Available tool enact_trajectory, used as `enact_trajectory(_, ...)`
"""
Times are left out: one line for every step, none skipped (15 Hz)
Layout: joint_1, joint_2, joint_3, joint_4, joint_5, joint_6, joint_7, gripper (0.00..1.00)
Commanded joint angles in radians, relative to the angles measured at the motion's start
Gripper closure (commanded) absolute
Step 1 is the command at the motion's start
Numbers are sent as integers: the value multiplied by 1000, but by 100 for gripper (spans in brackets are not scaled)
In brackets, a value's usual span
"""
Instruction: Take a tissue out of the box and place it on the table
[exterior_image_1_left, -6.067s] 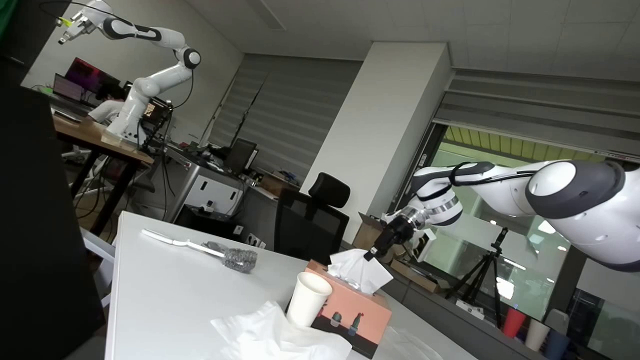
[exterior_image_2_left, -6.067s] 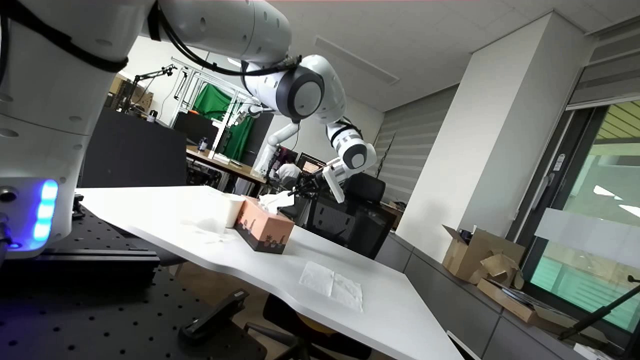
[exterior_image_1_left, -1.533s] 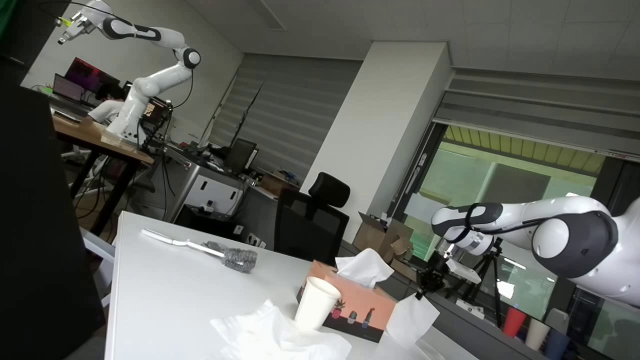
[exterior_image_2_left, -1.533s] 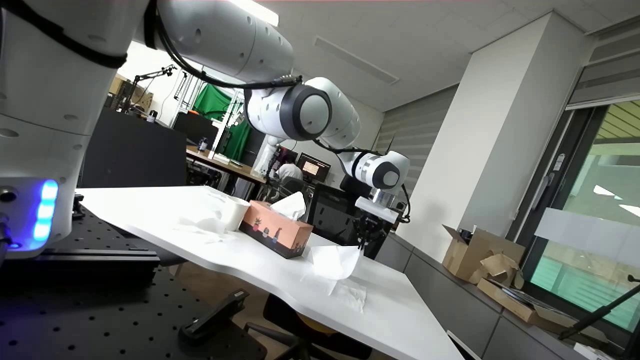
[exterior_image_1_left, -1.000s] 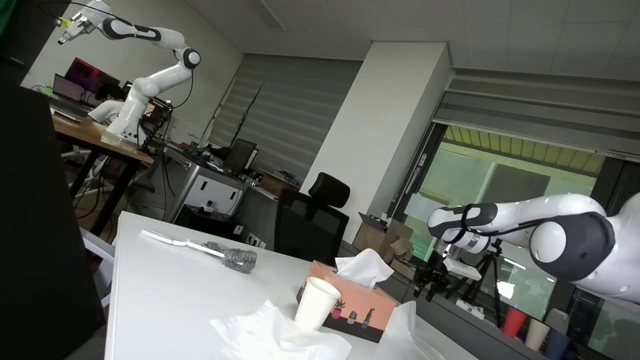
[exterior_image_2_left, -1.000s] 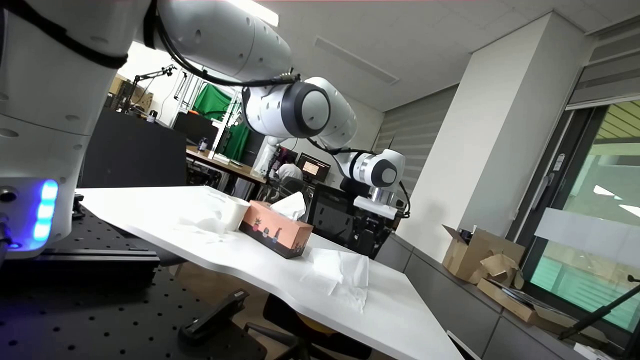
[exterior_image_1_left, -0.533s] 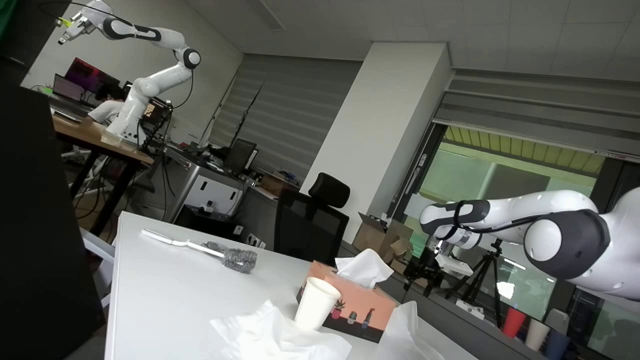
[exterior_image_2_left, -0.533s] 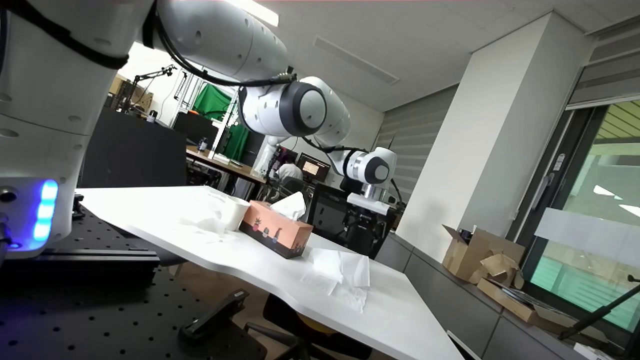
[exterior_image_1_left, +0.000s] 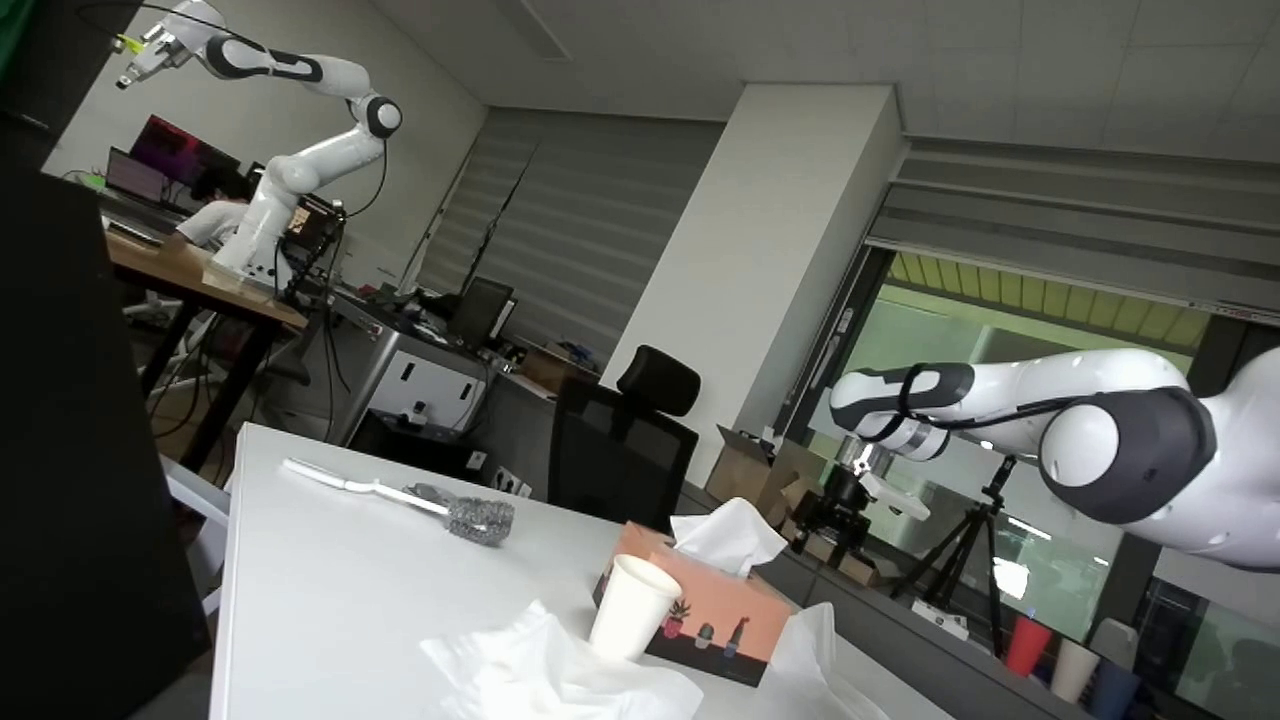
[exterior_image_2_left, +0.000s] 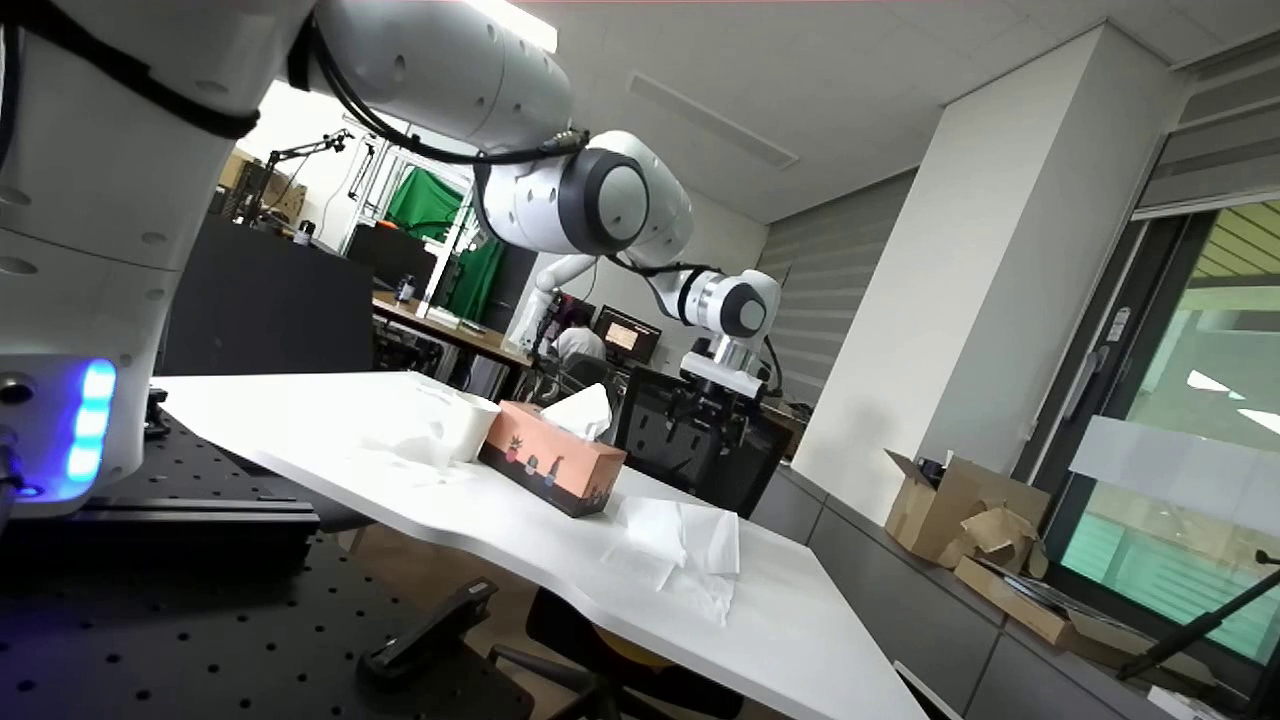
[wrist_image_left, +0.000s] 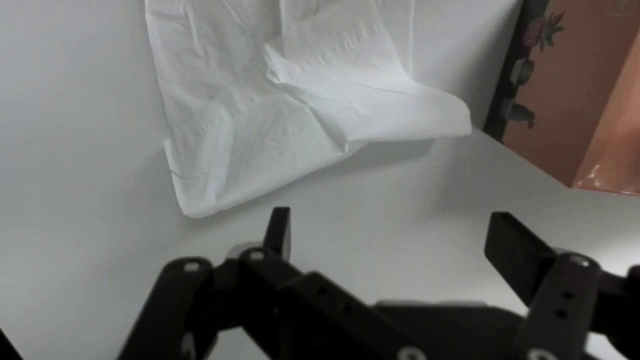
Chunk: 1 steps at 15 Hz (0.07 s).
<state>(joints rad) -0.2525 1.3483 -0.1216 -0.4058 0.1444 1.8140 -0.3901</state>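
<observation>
A white tissue lies loosely folded on the white table, beside the tissue box. In an exterior view this tissue overlaps a thinner sheet beneath it. The box is orange with a dark base and printed cacti, and a fresh tissue pokes from its top. My gripper is open, its fingertips wide apart and only tabletop seen between them. Both exterior views show the gripper above the table, apart from tissue and box.
A paper cup stands against the box, with crumpled white sheets in front of it. A brush with a grey head lies farther along the table. A black office chair stands behind the table edge.
Earlier the gripper was at the box's tissue, then held a tissue over the table. It has let go, the tissue has dropped flat, and the gripper has risen. The box has shifted slightly.
</observation>
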Motion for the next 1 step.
enact_trajectory(4, -5, 0, 0, 0, -8, 0, 0)
